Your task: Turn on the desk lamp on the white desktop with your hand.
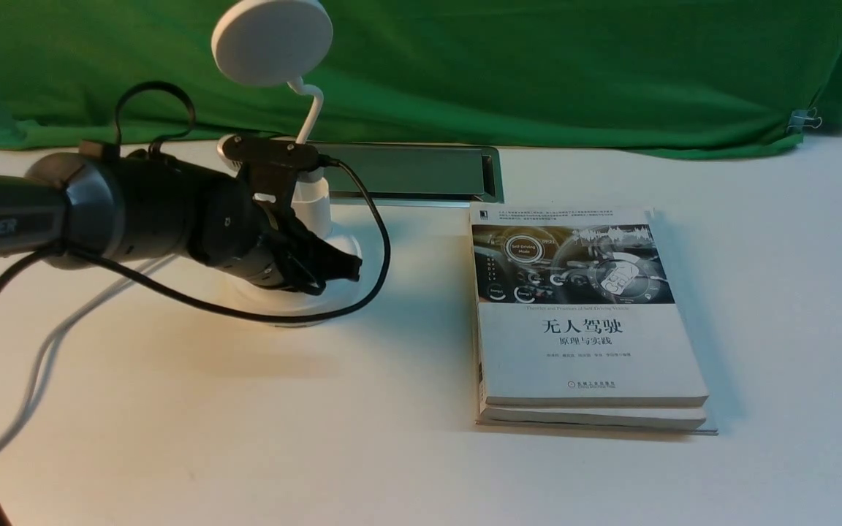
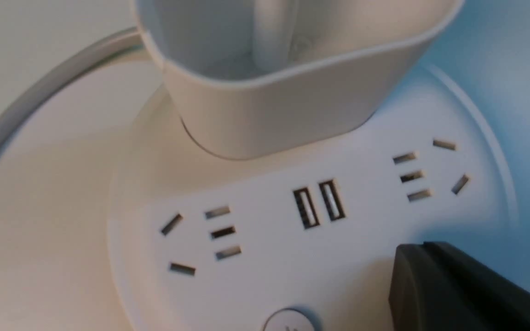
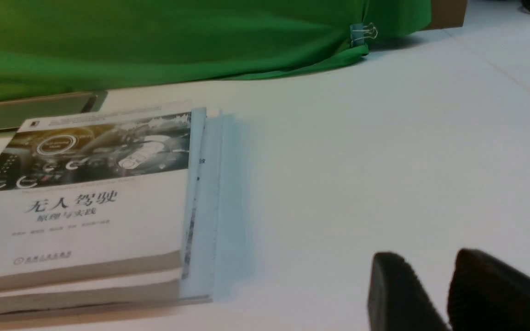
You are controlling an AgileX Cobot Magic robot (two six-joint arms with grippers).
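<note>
On the white desktop (image 1: pixel 172 438), the left gripper (image 1: pixel 340 269), its fingers pressed together, hovers over the base of the desk lamp (image 1: pixel 316 208), just beside the round button (image 2: pixel 288 322). The press looks not yet made, and farther back the lamp's head shows no clear glow.

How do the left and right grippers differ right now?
The left gripper is over the lamp base, near a round button; the right gripper is over the desktop beside the books. The left's fingers look pressed together; the right's show a narrow gap. The left shows in the front view; the right does not. Both are black and hold nothing.
</note>
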